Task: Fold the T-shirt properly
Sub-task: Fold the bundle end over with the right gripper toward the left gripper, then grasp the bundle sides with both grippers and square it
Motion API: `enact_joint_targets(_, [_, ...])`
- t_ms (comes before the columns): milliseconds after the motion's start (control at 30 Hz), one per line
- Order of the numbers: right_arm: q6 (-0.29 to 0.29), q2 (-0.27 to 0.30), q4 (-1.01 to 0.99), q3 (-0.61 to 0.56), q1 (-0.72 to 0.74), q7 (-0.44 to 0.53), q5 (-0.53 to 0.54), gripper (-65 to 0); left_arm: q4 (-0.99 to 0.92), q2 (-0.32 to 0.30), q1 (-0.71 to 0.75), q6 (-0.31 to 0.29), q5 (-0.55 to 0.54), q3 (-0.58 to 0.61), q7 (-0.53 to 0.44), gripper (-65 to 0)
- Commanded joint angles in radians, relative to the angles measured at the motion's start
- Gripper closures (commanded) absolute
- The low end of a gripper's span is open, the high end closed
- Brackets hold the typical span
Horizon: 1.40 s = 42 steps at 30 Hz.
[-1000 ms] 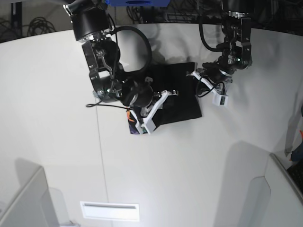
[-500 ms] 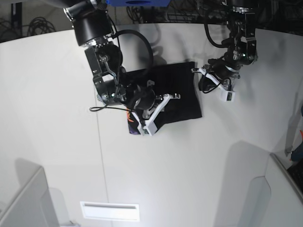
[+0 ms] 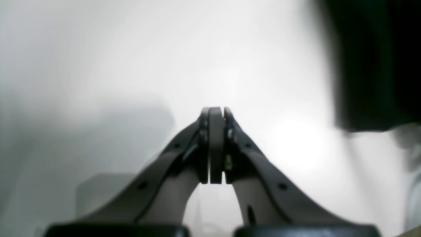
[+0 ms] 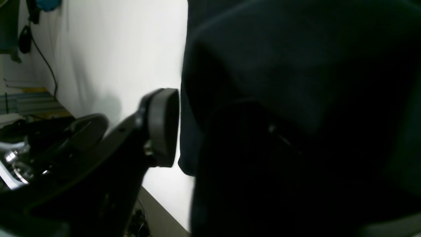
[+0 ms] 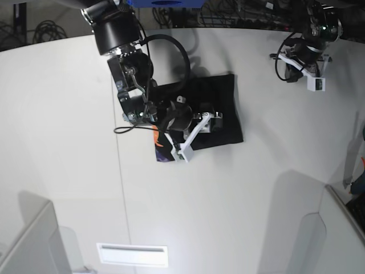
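**A:** Start at the left of the overhead view. What is there?

**B:** A pale panel [image 5: 25, 242] stands at the lower left corner, and a flat white rectangular plate [image 5: 132, 255] lies on the white surface [image 5: 63, 125] near the bottom edge. A thin seam runs down the surface from under the right arm.

**A:** And that arm?

**B:** It reaches down from the top and its black bulk covers the left part of the T-shirt [image 5: 219, 111]. The shirt lies folded into a compact black block at the middle of the surface, with a scrap of purple and orange print showing at its lower left corner. The right claw [image 5: 197, 136] sits over the shirt's middle to right part, its dark fingers about half open. In the right wrist view one grey pad [image 4: 162, 126] stands just clear of the dark cloth edge, while the other side is lost in black fabric, so I cannot tell whether it touches.

**A:** Is anything gripped there?

**B:** No cloth shows pinched between the fingers.

**A:** Further right?

**B:** The left claw [image 5: 305, 65] hangs near the far right rim of the surface, well apart from the shirt. In its own camera the pads [image 3: 215, 144] are pressed flat together with nothing between them, and the shirt [image 3: 375, 62] is a blurred dark shape at upper right. Another pale panel [image 5: 342, 228] fills the lower right corner.
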Motion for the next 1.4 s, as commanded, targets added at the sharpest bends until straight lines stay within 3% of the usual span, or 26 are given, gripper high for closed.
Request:
enact_joint_targets(0, [0.005, -0.01, 0.027, 0.001, 0.009, 0.01, 0.014, -31.8, 0.015, -0.009, 0.011, -0.003, -0.01, -0.034, -0.016, 0.0])
enact_joint_targets(200, [0.005, -0.01, 0.044, -0.08, 0.005, 0.017, 0.014, -31.8, 0.015, -0.006, 0.014, -0.003, -0.012, -0.126, -0.016, 0.0])
enact_joint_targets(567, [0.005, -0.025, 0.008, -0.347, 0.092, 0.051, 0.014, -31.8, 0.015, -0.004, 0.007, -0.003, -0.012, -0.131, -0.016, 0.0])
enact_joint_targets(667, [0.005, -0.011, 0.102, -0.418, 0.101, 0.051, 0.014, -31.8, 0.015, -0.009, 0.007, -0.003, -0.012, -0.132, -0.016, 0.0])
enact_joint_targets(767, [0.005, 0.055, 0.238, -0.413, 0.08, 0.056, 0.013, -31.8, 0.015, -0.009, 0.007, -0.003, -0.012, -0.132, -0.016, 0.0])
enact_joint_targets(833, [-0.006, 0.099, 0.291, -0.358, 0.072, 0.057, 0.01, -31.5, 0.015, -0.007, 0.007, -0.003, -0.012, -0.132, -0.016, 0.0])
enact_joint_targets(900, [-0.032, 0.119, 0.291, -0.272, 0.046, 0.056, 0.01, -25.5, 0.018, -0.004, 0.008, -0.009, -0.018, -0.126, -0.016, 0.0])
enact_joint_targets(1000, [-0.018, 0.151, 0.292, -0.134, -0.017, 0.06, 0.013, 0.0, 0.03, -0.004, 0.014, -0.091, -0.144, -0.121, -0.016, 0.0])
enact_joint_targets(1100, [0.026, 0.2, 0.352, -0.011, -0.111, 0.094, 0.013, 0.0, 0.041, -0.007, 0.007, -0.132, -0.358, -0.131, 0.044, 0.0])
enact_joint_targets(1233, [0.066, 0.259, 0.384, 0.113, -0.21, 0.154, 0.013, 0.0, 0.035, -0.006, -0.053, -0.134, -0.601, -0.128, 0.109, 0.0])
enact_joint_targets(1367, [0.106, 0.306, 0.384, 0.138, -0.252, 0.163, 0.013, 0.0, 0.035, -0.003, -0.128, -0.132, -0.654, -0.071, 0.112, -38.3])
